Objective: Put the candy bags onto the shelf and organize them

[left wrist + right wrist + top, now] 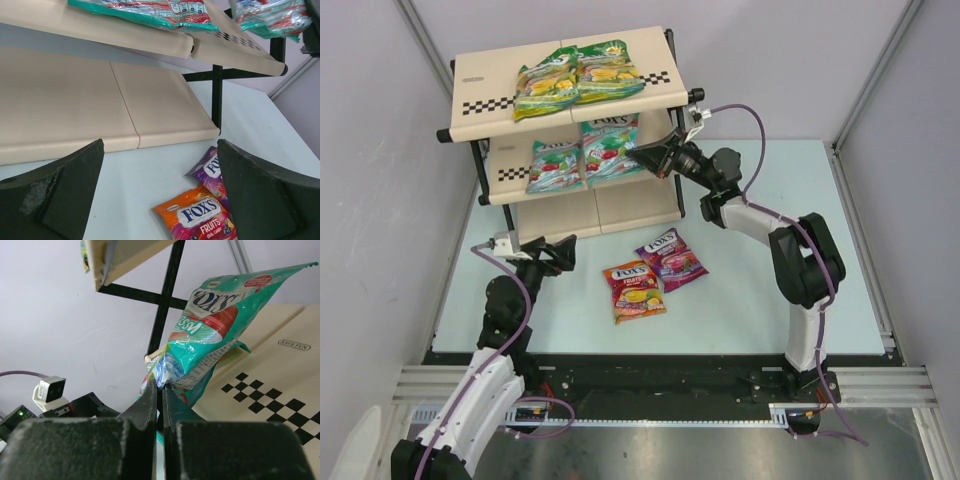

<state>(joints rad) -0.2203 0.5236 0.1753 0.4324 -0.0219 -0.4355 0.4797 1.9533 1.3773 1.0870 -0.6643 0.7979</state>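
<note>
Our right tool [160,390] pinches the edge of a teal candy bag [215,335] tilted over the shelf's [480,95] middle tier — released like this, we judge it could slide off the front — while our left tool [558,254] gapes empty beside the bottom tier.

The red-orange bag [197,220] runs off the bottom edge — the purple bag [210,172] half hidden behind a finger [265,200] of the left pincer [160,144].

Pale mint tabletop [720,310] sits evenly lit, no hard shadows. Plain grey-white walls [790,70] close in left, far and right. Slim metal posts [875,75] mark the far corners, and an aluminium rail [650,383] runs along the near edge.
</note>
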